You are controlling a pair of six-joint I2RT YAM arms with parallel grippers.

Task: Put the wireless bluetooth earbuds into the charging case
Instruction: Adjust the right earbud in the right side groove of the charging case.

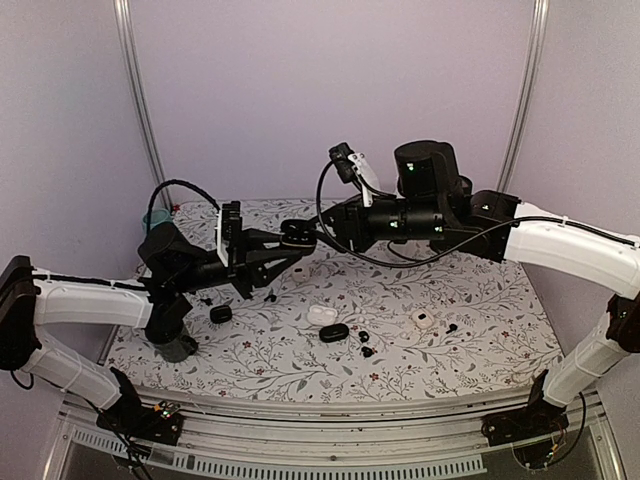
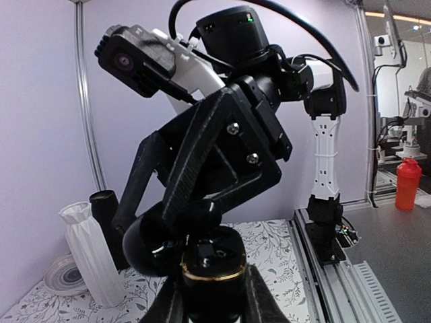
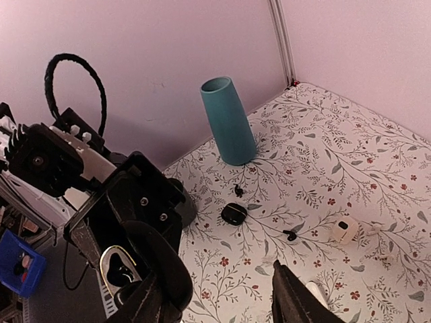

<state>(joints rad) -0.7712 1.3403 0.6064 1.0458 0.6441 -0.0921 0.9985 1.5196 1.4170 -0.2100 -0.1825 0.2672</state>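
My left gripper (image 1: 288, 240) is shut on an open black charging case (image 1: 296, 235) with a gold rim and holds it in the air above the table's back. In the left wrist view the case (image 2: 215, 266) sits between my fingers (image 2: 262, 296), its lid (image 2: 148, 245) swung left. My right gripper (image 1: 322, 232) is open, and one of its fingers (image 3: 158, 269) lies against the case (image 3: 116, 269). A dark shape shows in the case's well; I cannot tell what it is. Tiny black earbuds (image 1: 363, 336) (image 1: 453, 327) lie on the table, and they also show in the right wrist view (image 3: 289, 235) (image 3: 238, 190).
Closed black cases (image 1: 221, 314) (image 1: 335, 332) and white cases (image 1: 322, 313) (image 1: 423, 319) lie on the floral cloth (image 1: 480, 350). A teal vase (image 3: 229, 121) stands at the back left. A white ribbed vase (image 2: 91, 252), a black cup (image 2: 106, 208) and a plate (image 2: 62, 276) stand near the wall.
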